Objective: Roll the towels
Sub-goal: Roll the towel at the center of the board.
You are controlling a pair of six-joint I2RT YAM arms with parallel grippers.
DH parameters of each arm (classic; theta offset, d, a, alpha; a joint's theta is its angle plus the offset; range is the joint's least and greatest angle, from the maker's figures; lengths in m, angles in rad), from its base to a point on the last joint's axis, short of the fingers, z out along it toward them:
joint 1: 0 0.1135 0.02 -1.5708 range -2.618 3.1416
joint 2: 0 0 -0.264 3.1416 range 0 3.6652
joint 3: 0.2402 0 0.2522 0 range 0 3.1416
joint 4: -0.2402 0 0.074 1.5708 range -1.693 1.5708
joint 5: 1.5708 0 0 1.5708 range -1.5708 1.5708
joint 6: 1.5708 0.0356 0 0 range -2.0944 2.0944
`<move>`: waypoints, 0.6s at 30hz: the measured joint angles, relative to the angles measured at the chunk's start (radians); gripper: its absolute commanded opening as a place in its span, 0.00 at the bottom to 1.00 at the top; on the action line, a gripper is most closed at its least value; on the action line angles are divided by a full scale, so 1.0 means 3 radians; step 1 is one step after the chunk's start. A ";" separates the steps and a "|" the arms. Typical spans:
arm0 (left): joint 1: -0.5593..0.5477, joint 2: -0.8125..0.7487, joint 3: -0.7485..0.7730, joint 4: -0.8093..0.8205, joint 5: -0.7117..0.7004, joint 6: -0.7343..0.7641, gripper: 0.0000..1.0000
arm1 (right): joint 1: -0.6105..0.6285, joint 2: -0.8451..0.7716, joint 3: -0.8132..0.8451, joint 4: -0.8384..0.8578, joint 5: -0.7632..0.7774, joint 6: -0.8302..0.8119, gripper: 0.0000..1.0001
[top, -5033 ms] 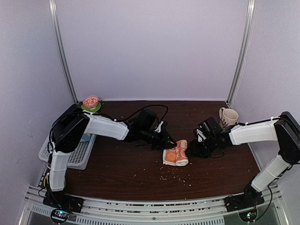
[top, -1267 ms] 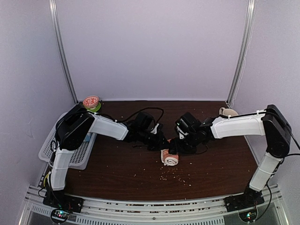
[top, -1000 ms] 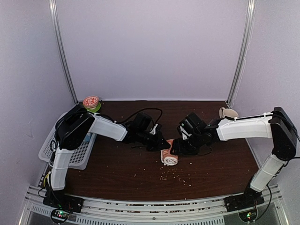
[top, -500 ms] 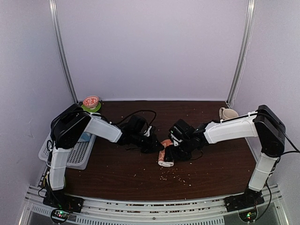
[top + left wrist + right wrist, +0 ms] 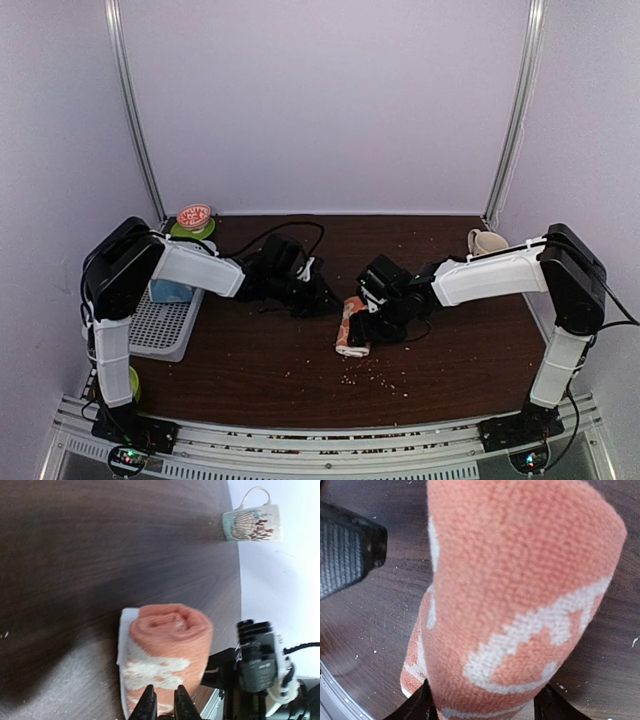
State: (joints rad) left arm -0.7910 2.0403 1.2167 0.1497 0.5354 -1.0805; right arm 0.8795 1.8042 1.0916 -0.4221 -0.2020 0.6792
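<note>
One of the towels [image 5: 351, 326], orange with cream prints, is rolled into a thick tube and stands tilted at the table's middle. My right gripper [image 5: 368, 322] is part open around it, and its fingers [image 5: 426, 706] straddle the roll [image 5: 520, 580] at both sides. My left gripper [image 5: 322, 302] sits just left of the roll's upper end. Its jaws [image 5: 165, 700] stand a narrow gap apart in front of the roll [image 5: 167, 650], and whether they pinch cloth is unclear. A light blue cloth [image 5: 172, 291], perhaps the other towel, lies in the basket.
A white plastic basket [image 5: 165, 325] sits at the left edge. Behind it is a red and green bowl [image 5: 193, 218]. A printed mug [image 5: 486, 242] stands at the back right, also in the left wrist view [image 5: 251, 525]. Crumbs [image 5: 375, 375] are scattered near the front.
Both grippers and the roll have shifted a little left. The roll now stands more on end, tilted. The left arm has drawn back toward the basket.
</note>
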 measured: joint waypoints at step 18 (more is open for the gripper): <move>-0.0009 0.0731 0.0552 0.0523 0.0418 -0.0116 0.12 | -0.0053 -0.0008 0.0000 0.0008 -0.0024 -0.0175 0.68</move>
State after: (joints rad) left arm -0.7937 2.2597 1.3823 0.3065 0.6609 -1.1152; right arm 0.8635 1.8019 1.0916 -0.4198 -0.2092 0.6266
